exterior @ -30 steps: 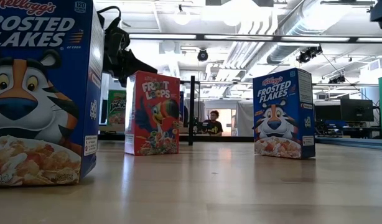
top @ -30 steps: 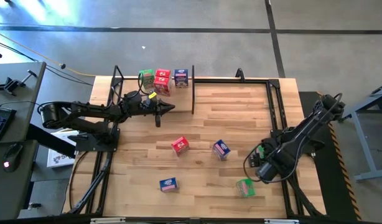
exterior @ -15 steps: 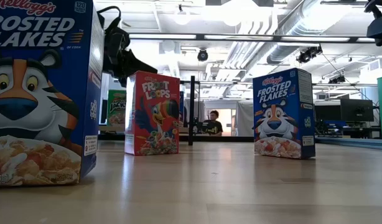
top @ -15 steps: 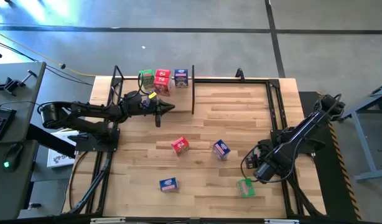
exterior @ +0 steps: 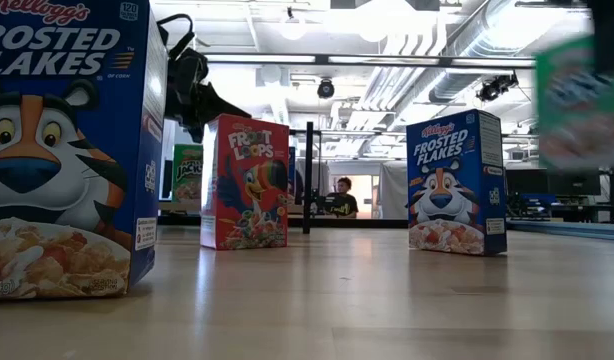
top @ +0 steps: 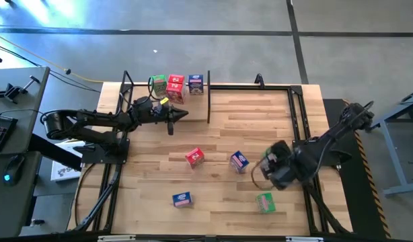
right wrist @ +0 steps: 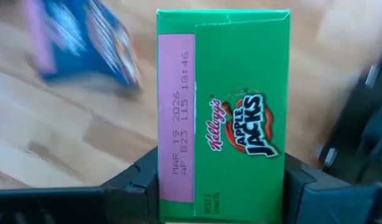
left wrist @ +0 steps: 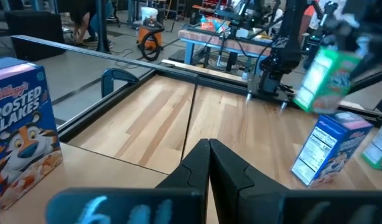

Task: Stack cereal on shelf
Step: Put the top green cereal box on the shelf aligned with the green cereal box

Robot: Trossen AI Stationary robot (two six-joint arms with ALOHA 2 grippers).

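Note:
My right gripper [top: 270,163] is shut on a green Apple Jacks cereal box [right wrist: 222,112], which hangs in the air over the table's right half, also seen lifted in the low view [exterior: 579,100]. My left gripper [top: 174,118] is shut and empty, held level just in front of the shelf [top: 193,109]. On the shelf's far edge stand a green box [top: 158,84], a red box [top: 175,87] and a blue box [top: 196,84]. A red box [top: 194,157], two blue boxes [top: 239,161] [top: 182,199] and another green box [top: 264,202] stand loose on the table. My right gripper pinches the green box between its two fingers [right wrist: 132,183], one on each of two opposite faces [right wrist: 161,186]. The fingers come steeply from above. The date-stamped end face [right wrist: 176,124] is turned up toward the wrist. The box is lifted clear of the table.
A black upright divider [top: 208,102] ends the shelf on its right. Black frame rails [top: 297,114] run along the table's right side. Bare wood lies between the divider and the loose boxes. A person [exterior: 342,197] shows far behind the table.
My right gripper has shut on the green box that stood at the table's right, risen, rolled its wrist and gone toward the table's middle. The box, standing on the table before, is now lifted clear.

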